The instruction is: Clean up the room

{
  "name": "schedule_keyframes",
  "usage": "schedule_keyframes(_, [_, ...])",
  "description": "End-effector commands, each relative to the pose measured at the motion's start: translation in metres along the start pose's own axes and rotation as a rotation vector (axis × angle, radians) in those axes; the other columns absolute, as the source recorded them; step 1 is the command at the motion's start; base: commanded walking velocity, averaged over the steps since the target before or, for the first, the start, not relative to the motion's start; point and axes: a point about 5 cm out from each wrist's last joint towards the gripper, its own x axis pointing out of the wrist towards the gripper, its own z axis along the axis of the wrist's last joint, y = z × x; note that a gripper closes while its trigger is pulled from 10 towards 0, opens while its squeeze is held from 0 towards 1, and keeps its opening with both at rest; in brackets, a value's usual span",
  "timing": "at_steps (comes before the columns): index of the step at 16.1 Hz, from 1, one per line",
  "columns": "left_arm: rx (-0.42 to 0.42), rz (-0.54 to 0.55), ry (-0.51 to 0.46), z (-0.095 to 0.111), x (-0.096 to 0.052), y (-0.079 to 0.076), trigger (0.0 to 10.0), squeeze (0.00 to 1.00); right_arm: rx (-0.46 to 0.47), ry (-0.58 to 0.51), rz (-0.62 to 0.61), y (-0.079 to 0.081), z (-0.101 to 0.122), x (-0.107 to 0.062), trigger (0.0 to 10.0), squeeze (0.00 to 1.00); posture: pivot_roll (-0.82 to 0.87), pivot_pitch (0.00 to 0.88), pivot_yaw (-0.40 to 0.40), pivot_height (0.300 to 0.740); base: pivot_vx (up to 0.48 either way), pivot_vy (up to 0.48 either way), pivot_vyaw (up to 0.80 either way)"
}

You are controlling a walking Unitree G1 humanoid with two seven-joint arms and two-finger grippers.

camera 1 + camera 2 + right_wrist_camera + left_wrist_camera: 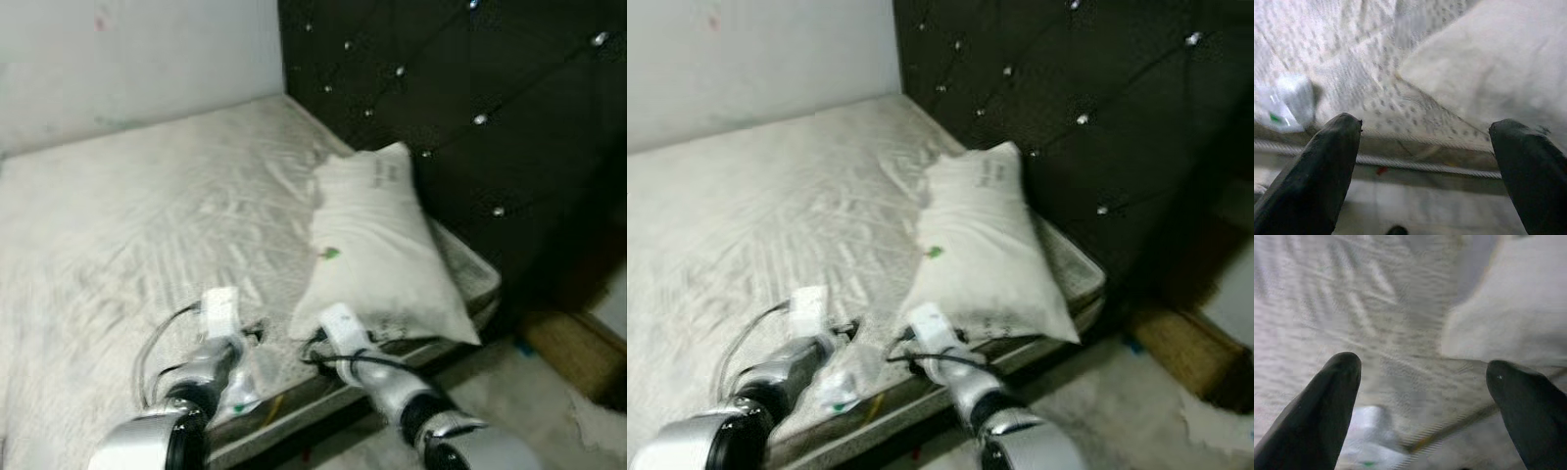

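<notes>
A white pillow (377,245) lies on the bare mattress (127,225), near its front edge and close to the dark headboard. A crumpled clear plastic wrapper (241,388) with a green mark rests at the mattress's front edge. My left gripper (1422,369) is open and hovers just above and beside the wrapper (1369,440), with the pillow's corner ahead of it. My right gripper (1425,127) is also open, at the bed's edge below the pillow's near corner (1488,63), with nothing between its fingers. The wrapper (1283,105) lies to that gripper's side.
A black tufted headboard (470,98) with shiny studs stands behind the pillow. A pale wall (127,59) runs along the bed's far side. On the floor at the right sits a brown box-like thing (573,352).
</notes>
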Motion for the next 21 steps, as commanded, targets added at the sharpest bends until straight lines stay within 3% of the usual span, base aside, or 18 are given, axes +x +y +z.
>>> schedule_keyframes(1, [0.007,0.037,0.009,-0.0028,-0.0013,0.0112,10.0,0.00,-0.031,-0.035,0.026,0.0066,0.0109,0.0015,10.0,0.00,-0.10,0.000,0.018,0.740,0.000,0.000,0.80])
schedule_keyframes(12, [0.016,0.032,0.001,-0.0033,-0.0013,0.0098,10.0,0.00,-0.013,-0.021,0.026,0.0071,0.0069,0.0013,10.0,0.00,-0.10,0.000,0.017,0.740,0.000,0.000,0.77])
schedule_keyframes(21, [0.003,0.003,-0.001,-0.0033,-0.0012,0.0070,10.0,0.00,0.024,-0.015,0.025,0.0061,0.0060,0.0012,10.0,0.00,-0.10,0.000,0.016,0.740,0.000,0.000,0.00])
